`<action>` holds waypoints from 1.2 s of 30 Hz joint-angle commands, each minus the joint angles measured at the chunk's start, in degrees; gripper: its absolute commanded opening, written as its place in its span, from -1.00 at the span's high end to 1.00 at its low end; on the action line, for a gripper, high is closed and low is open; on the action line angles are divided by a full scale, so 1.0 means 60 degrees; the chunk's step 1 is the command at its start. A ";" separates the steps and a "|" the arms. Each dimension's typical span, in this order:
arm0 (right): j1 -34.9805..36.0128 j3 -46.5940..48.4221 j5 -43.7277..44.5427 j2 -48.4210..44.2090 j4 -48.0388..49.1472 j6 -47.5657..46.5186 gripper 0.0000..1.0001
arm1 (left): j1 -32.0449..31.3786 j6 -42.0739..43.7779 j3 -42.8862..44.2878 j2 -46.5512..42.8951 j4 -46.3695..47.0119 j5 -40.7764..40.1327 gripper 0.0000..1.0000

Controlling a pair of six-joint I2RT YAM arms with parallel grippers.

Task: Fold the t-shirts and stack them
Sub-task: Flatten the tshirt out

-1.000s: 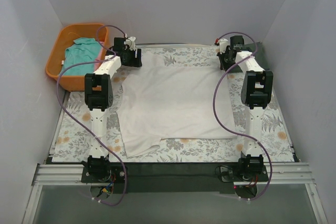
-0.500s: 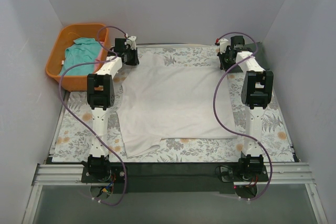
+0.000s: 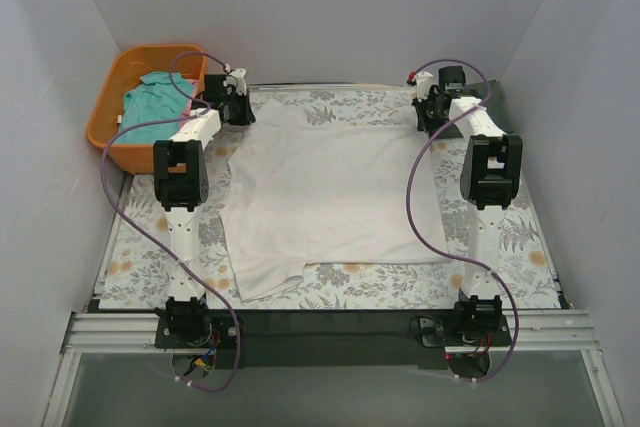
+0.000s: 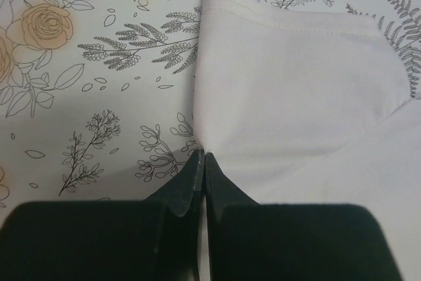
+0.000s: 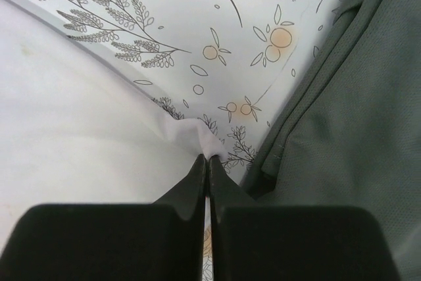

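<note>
Jaws tight on white t-shirt

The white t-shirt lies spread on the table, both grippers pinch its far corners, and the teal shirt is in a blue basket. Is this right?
Only the colour is wrong: the top external view shows the teal shirt in an orange basket.

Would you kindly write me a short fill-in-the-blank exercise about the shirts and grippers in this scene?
1. The teal t-shirt lies in the ____ basket.
2. The left gripper and the right gripper each pinch an edge of the spread t-shirt, which is ____.
3. The basket stands off the far ____ corner of the table covering.
Missing words: orange; white; left.
</note>
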 commanded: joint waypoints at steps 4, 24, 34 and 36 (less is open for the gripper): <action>0.0040 0.0010 -0.0226 -0.0668 0.0012 -0.0292 0.97 | 0.0073 0.0417 -0.0473 -0.1334 0.0521 0.0313 1.00; 0.0069 0.0977 0.0082 0.0636 0.0465 0.0367 0.24 | 0.0058 0.0637 0.0098 -0.0498 0.0023 0.0123 0.89; -0.0062 0.0875 -0.0313 0.0373 0.1124 0.1216 0.22 | 0.0058 0.0578 0.0186 -0.0410 0.0023 0.0196 0.74; -0.0106 0.0845 -0.0329 0.0329 0.1256 0.1392 0.20 | 0.0058 0.0578 0.0186 -0.0410 0.0023 0.0196 0.74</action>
